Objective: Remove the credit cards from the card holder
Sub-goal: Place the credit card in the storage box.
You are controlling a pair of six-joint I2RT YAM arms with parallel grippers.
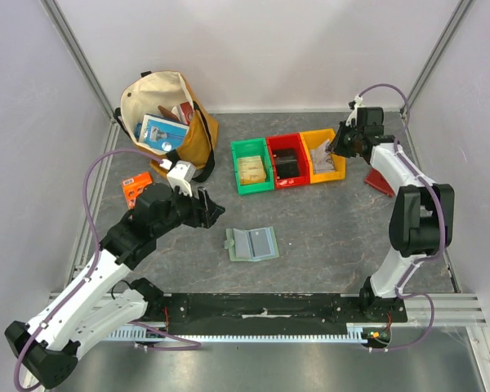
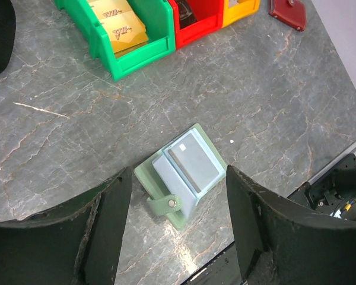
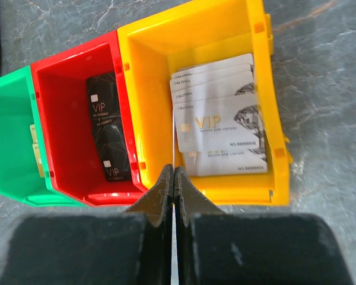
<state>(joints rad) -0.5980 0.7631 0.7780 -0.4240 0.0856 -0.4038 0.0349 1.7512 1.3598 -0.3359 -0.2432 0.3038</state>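
Observation:
The sage-green card holder (image 1: 251,243) lies open on the grey table. In the left wrist view the card holder (image 2: 160,178) shows its blue-green pockets with a grey card (image 2: 193,157) in them and its snap tab out. My left gripper (image 1: 208,206) is open and empty, hovering left of it; in its own view my left gripper (image 2: 177,178) has the holder between its spread fingers. My right gripper (image 1: 336,147) hangs over the yellow bin (image 3: 148,89). My right gripper (image 3: 174,169) is shut on a thin card seen edge-on, above several silver VIP cards (image 3: 219,127).
A green bin (image 1: 251,167) holds gold cards and a red bin (image 1: 286,161) holds black cards, both left of the yellow bin (image 1: 322,155). A small red wallet (image 1: 381,181) lies right of the bins. A canvas bag (image 1: 167,122) and an orange packet (image 1: 131,190) are at the back left.

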